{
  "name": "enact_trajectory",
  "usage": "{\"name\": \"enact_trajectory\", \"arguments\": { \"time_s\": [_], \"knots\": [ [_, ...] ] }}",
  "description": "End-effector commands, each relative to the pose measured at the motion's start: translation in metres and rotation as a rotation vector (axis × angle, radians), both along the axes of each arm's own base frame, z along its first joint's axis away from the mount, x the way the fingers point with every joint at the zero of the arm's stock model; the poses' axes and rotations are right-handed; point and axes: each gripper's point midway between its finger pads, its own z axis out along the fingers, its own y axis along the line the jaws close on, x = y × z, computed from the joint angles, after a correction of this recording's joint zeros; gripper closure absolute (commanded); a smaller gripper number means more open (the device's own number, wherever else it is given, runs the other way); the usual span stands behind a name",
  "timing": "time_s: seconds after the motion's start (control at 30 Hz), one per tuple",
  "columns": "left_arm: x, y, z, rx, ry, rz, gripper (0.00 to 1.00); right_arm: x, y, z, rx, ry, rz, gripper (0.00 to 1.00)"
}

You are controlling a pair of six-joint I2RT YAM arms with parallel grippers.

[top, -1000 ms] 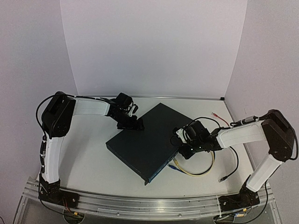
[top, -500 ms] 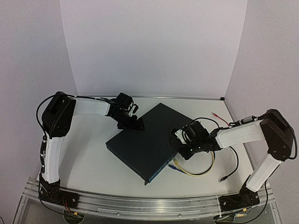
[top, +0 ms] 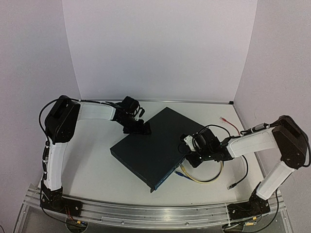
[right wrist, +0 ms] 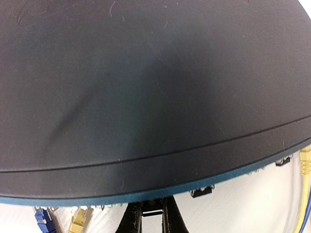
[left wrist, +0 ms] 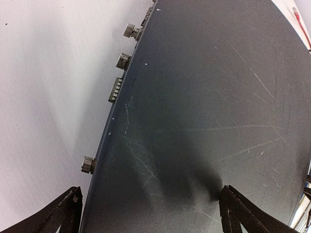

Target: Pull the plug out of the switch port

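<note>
The switch point(top: 150, 145) is a big flat dark box lying diagonally mid-table, its port face turned to the near right. My right gripper point(top: 187, 158) is at that face. In the right wrist view the switch's top point(right wrist: 146, 73) fills the frame, and my right gripper point(right wrist: 155, 219) is shut on a small black plug point(right wrist: 155, 212) right under the port edge. A second black plug point(right wrist: 201, 192) sits in a port to the right. My left gripper point(top: 136, 127) is open over the switch's back-left edge, fingers point(left wrist: 63, 213) wide apart above the lid point(left wrist: 204, 107).
A blue plug point(right wrist: 42, 221) and a yellow plug point(right wrist: 77, 223) show at the port edge on the left. A yellow cable loop point(top: 210, 178) and black cables point(top: 243, 170) lie beside the right arm. A red-tipped cable point(top: 227, 121) lies at the back right.
The right gripper's jaws have closed onto the black plug. The left arm and the switch have stayed put.
</note>
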Motion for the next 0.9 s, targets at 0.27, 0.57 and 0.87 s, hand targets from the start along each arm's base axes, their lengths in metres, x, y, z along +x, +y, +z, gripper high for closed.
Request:
{"name": "enact_trajectory", "arguments": {
  "time_s": [0.27, 0.57, 0.87],
  "knots": [
    [-0.031, 0.075, -0.102, 0.339, 0.184, 0.08, 0.03, -0.026, -0.028, 0.009, -0.025, 0.04, -0.034, 1.0],
    [-0.033, 0.071, -0.1, 0.307, 0.185, 0.073, 0.03, -0.037, -0.057, 0.032, 0.012, -0.01, -0.152, 1.0],
    [-0.029, 0.067, -0.089, 0.285, 0.162, 0.071, 0.03, -0.057, -0.076, 0.012, 0.014, 0.118, -0.313, 1.0]
  ]
}}
